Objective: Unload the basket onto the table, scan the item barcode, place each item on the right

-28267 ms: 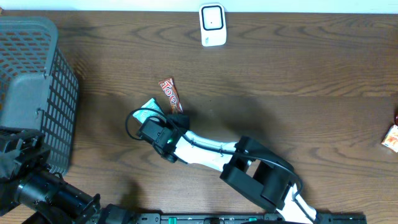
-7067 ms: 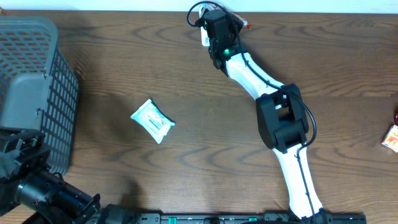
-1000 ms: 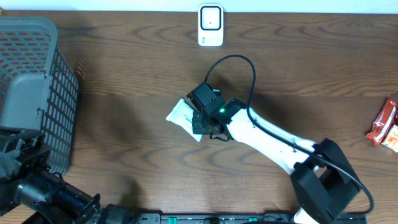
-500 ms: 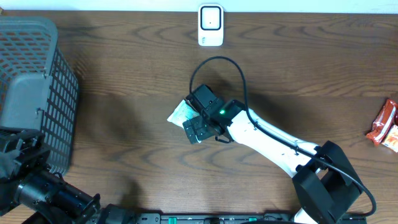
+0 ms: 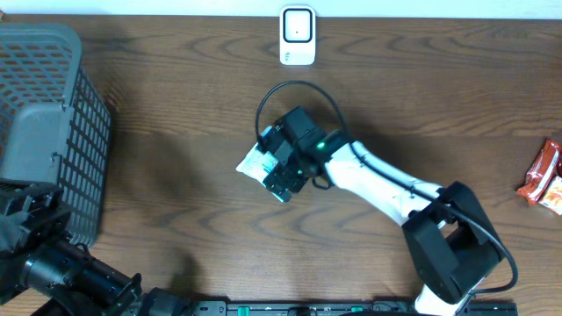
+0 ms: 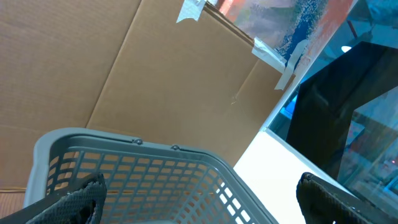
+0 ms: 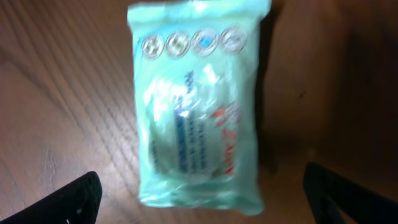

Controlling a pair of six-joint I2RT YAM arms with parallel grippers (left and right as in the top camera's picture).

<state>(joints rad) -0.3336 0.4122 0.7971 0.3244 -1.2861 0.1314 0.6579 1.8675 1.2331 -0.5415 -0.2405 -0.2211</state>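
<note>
Just below the right gripper (image 7: 210, 200) lies the packet (image 7: 196, 106).

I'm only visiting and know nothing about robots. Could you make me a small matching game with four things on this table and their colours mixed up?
Things:
1. basket
2. scanner
3. wipes packet
4. snack pack

Colours:
A. red
B. pale green
C. grey
D. white

Pairs: 1-C, 2-D, 3-B, 4-A
</note>
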